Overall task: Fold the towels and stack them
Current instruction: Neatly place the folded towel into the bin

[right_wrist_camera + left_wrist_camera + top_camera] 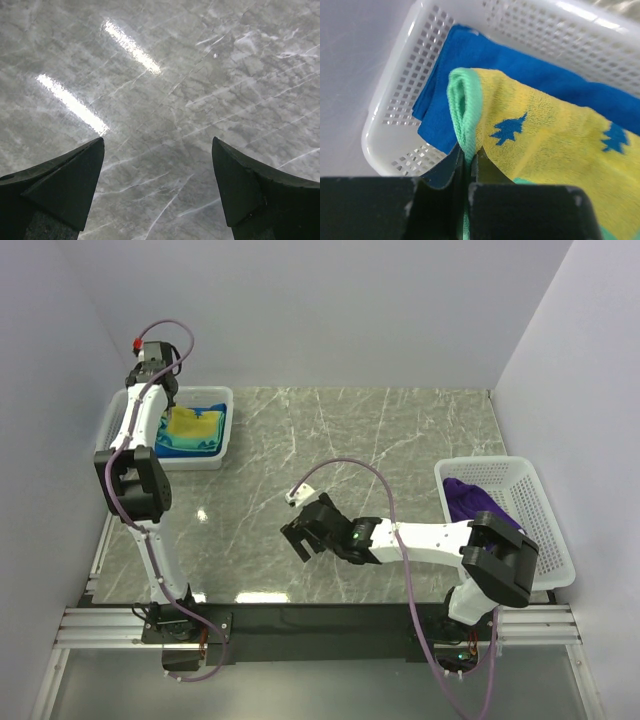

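A yellow towel [555,145] with blue shapes and a green hem lies on a royal blue towel [485,55] in the white mesh basket [395,90] at the far left. My left gripper [468,152] is shut on the yellow towel's green edge. From above, that gripper [165,400] hangs over the left basket [222,400] and the yellow towel [195,425]. A purple towel [470,502] is bunched in the right basket [545,510]. My right gripper [300,530] stands open over bare marble, nothing between its fingertips [80,170].
The grey marble table [380,440] spreads between the two baskets. White walls close in the left, back and right sides. A black rail [320,625] with both arm bases runs along the near edge.
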`<state>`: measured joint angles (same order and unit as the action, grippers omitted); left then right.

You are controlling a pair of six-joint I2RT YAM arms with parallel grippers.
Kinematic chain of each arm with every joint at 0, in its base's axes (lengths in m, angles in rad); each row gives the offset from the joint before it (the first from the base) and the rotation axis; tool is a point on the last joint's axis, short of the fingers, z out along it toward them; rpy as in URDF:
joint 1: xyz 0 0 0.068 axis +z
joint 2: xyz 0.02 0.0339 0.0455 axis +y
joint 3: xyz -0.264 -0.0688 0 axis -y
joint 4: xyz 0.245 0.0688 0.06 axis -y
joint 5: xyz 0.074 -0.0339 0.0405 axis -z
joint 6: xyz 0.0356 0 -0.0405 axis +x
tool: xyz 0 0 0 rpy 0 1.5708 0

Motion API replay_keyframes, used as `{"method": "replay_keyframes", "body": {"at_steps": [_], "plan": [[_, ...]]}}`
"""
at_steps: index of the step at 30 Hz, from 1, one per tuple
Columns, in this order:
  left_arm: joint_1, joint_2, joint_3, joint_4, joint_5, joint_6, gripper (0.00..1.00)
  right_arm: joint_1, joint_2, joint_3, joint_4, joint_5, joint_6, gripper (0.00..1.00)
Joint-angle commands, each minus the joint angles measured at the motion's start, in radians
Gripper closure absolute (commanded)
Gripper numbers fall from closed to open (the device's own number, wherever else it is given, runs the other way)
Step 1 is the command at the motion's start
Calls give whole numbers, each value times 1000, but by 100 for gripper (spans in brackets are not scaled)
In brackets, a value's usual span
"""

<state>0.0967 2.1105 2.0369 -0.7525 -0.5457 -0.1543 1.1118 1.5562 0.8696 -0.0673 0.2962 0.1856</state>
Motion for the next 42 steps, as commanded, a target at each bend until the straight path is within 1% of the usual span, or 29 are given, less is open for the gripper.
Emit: {"method": "replay_keyframes", "body": {"at_steps": [1,5,8,9,11,12,14,15,18,20,21,23,24,26,27,28,29,30,31,33,34,35,36,37,38,39,40,41,42], "plan": [[15,28,-32,76,4,3,97,-6,15,54,-42,29,-23,6],[20,83,12,25,-63,-21,94,-6,12,62,-58,34,-17,6],[24,92,17,25,-118,-11,87,-4,-1,57,-66,50,-15,6],[28,95,16,28,-135,-5,71,-4,-8,55,-72,57,-14,6],[24,100,19,38,-197,5,58,-4,-16,58,-78,70,-12,6],[28,103,22,39,-223,12,43,-4,-25,60,-88,84,-11,6],[29,115,42,35,-290,18,33,-6,-33,71,-98,99,-8,6],[31,118,48,36,-318,22,25,-6,-42,75,-115,121,-6,6],[52,126,83,10,-384,1,11,-16,-67,97,-158,167,5,6],[73,125,132,-34,-370,-36,10,-32,-84,117,-186,222,20,6],[75,115,140,-65,-343,-71,7,-41,-99,123,-216,237,40,6],[67,63,128,-68,-295,-97,4,-95,-122,138,-244,296,64,6],[61,36,114,-59,-219,-126,1,-116,-151,140,-267,311,89,6],[40,-58,60,-50,-142,-157,1,-190,-180,150,-295,356,118,4],[31,-91,40,-38,-32,-180,1,-217,-206,155,-333,369,158,2],[22,-166,-12,-28,16,-192,1,-280,-222,161,-351,380,176,0],[-1,-206,-41,-21,71,-208,1,-312,-235,166,-374,394,199,0],[-12,-251,-76,-10,163,-224,1,-344,-261,169,-422,400,247,0],[-20,-339,-155,10,221,-243,1,-386,-275,175,-446,409,274,0],[-38,-436,-251,42,353,-275,1,-502,-318,169,-500,416,351,0],[-40,-537,-371,85,471,-287,1,-544,-333,158,-512,414,374,0],[-46,-591,-436,113,518,-301,1,-628,-347,146,-519,409,391,0],[-51,-644,-502,143,567,-295,1,-668,-372,134,-519,385,419,0],[-54,-741,-629,171,604,-292,1,-709,-381,108,-517,367,431,0],[-64,-785,-686,204,640,-295,1,-757,-390,92,-514,344,442,0],[-72,-826,-739,214,659,-285,0,-833,-406,72,-493,312,445,0],[-84,-910,-842,235,667,-280,1,-877,-410,39,-477,299,448,0],[-133,-953,-895,281,641,-286,1,-917,-416,19,-459,282,448,0],[-158,-995,-944,307,651,-289,1,-1002,-427,-1,-418,261,451,0]]}}
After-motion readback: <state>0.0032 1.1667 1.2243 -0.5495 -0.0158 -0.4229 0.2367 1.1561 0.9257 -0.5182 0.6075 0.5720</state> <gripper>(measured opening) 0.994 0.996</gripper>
